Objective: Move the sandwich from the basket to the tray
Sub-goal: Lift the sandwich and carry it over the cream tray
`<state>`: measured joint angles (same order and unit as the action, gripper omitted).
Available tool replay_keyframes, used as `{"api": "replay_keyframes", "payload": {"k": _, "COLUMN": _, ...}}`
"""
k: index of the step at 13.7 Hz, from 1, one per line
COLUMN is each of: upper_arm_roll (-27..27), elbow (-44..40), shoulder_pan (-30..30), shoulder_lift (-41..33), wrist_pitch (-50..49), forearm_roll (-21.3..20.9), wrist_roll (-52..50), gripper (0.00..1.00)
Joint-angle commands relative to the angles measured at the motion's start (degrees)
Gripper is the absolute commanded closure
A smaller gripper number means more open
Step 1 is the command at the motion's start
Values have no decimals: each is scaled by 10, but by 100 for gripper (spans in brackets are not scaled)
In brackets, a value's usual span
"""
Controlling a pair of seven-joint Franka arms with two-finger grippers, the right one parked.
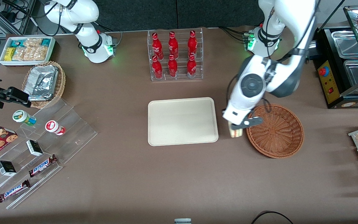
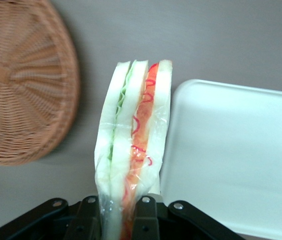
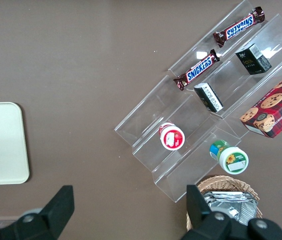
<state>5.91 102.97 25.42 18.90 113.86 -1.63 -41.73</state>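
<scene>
My left gripper (image 1: 236, 128) is shut on the sandwich (image 1: 236, 132), a pale wrapped wedge with a red-orange filling stripe. It holds the sandwich above the bare table in the gap between the reddish-brown wicker basket (image 1: 275, 130) and the cream tray (image 1: 182, 121). In the left wrist view the sandwich (image 2: 133, 145) stands upright between the two black fingers (image 2: 146, 220), with the basket (image 2: 23, 85) beside it and the tray (image 2: 235, 160) beside it at the other hand. The basket looks empty. The tray is bare.
A clear rack of red bottles (image 1: 175, 54) stands farther from the front camera than the tray. A black food warmer (image 1: 346, 62) stands at the working arm's end. Clear snack shelves (image 1: 33, 149), a tan foil basket (image 1: 43, 83) and a white snack bin (image 1: 26, 49) lie toward the parked arm's end.
</scene>
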Motion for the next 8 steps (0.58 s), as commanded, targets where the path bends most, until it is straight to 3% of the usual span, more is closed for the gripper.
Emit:
{"api": "replay_keyframes", "payload": {"k": 1, "upper_arm_roll": -8, "elbow": -87, "shoulder_pan": 47, "shoulder_lift": 73, "wrist_pitch": -8, "forearm_roll": 10, "wrist_roll": -3, "gripper": 100}}
{"api": "replay_keyframes", "payload": {"k": 8, "upper_arm_roll": -8, "elbow": -217, "shoulder_pan": 119, "shoulder_lift": 191, "wrist_pitch": -9, "forearm_roll": 48, "wrist_roll": -21, "gripper": 100}}
